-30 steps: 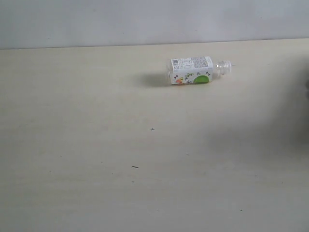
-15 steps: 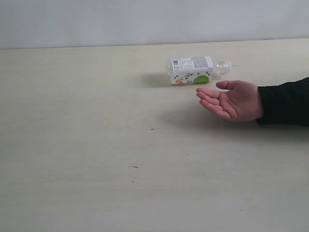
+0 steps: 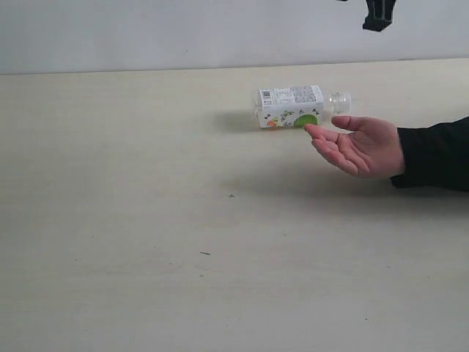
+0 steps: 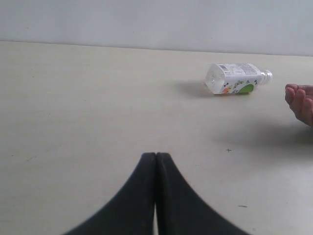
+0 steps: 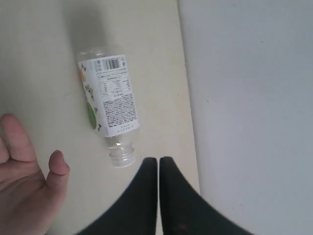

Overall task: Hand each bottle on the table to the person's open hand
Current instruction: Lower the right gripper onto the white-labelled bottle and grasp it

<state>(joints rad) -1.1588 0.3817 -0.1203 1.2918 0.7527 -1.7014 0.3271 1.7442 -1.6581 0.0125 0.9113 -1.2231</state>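
Note:
One clear bottle [image 3: 293,107] with a white-and-green label lies on its side on the table [image 3: 146,220], somewhat right of centre, its uncapped neck pointing right. It also shows in the left wrist view [image 4: 234,78] and the right wrist view [image 5: 107,103]. The person's open hand [image 3: 359,147], palm up with a black sleeve, hovers just in front of the bottle. My right gripper [image 3: 379,16] hangs high above the bottle's neck, shut and empty [image 5: 158,161]. My left gripper [image 4: 156,155] is shut and empty, well above the table, well short of the bottle. No other bottles are in view.
The table's far edge [image 3: 220,67] meets a pale grey wall [image 3: 183,29] just behind the bottle. A few tiny dark specks [image 3: 205,254] mark the tabletop. The black sleeve [image 3: 436,158] reaches in from the right edge.
The hand came in from the right and has risen slightly toward the bottle. The right gripper has appeared at the top of the exterior view. The bottle has not moved.

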